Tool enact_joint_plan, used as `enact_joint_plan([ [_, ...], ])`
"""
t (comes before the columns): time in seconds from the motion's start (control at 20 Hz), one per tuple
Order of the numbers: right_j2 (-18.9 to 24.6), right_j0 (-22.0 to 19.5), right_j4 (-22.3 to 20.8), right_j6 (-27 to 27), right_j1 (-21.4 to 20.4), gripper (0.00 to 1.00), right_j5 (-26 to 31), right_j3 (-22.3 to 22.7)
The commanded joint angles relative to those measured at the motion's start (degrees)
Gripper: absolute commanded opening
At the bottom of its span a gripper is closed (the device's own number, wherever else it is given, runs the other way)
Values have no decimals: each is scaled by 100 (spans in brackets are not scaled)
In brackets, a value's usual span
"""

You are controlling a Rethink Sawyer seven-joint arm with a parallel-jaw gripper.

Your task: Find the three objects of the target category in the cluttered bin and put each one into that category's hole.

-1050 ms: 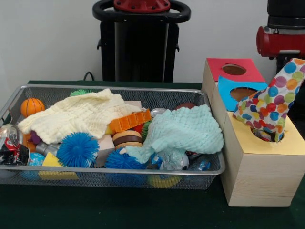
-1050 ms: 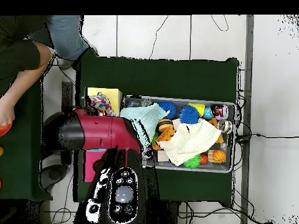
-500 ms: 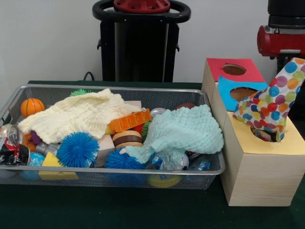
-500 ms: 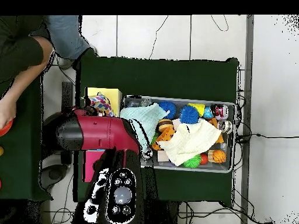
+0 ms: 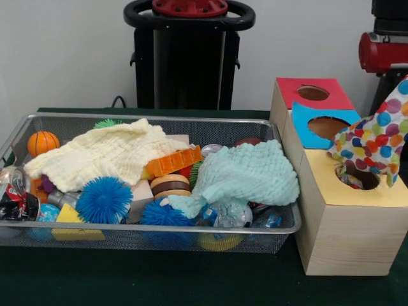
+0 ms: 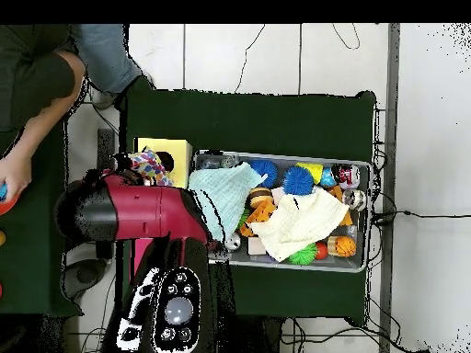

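A polka-dot cloth (image 5: 375,137) hangs drawn up to a peak at the right edge of the front view, its lower end beside the round hole, over the yellow box top (image 5: 331,188). My gripper (image 5: 401,84) is at that peak, shut on the cloth and mostly cut off by the frame edge. From overhead the cloth (image 6: 150,166) shows beside the red arm (image 6: 138,207), which hides the gripper. In the wire bin (image 5: 153,231) lie a cream cloth (image 5: 105,153) and a mint cloth (image 5: 245,173) over the clutter.
Behind the yellow top are a blue top (image 5: 305,118) and a red top (image 5: 290,89), each with a hole. The bin holds blue spiky balls (image 5: 104,199), a small basketball (image 5: 43,142), an orange toy (image 5: 172,161) and a can (image 5: 13,191). A person's arm (image 6: 37,101) is overhead, top left.
In the front view the arm and the cloth's peak have shifted right and the cloth has drawn off the hole's left side. Overhead, the person's arm has moved.
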Motion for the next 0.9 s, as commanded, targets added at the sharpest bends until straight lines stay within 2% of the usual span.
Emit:
enact_joint_plan([
  [0.05,-16,-18,303,1437,133,0,232,-66],
  [0.5,46,-156,294,1196,230,0,29,-35],
  [0.9,397,-658,84,582,419,0,-304,-118],
])
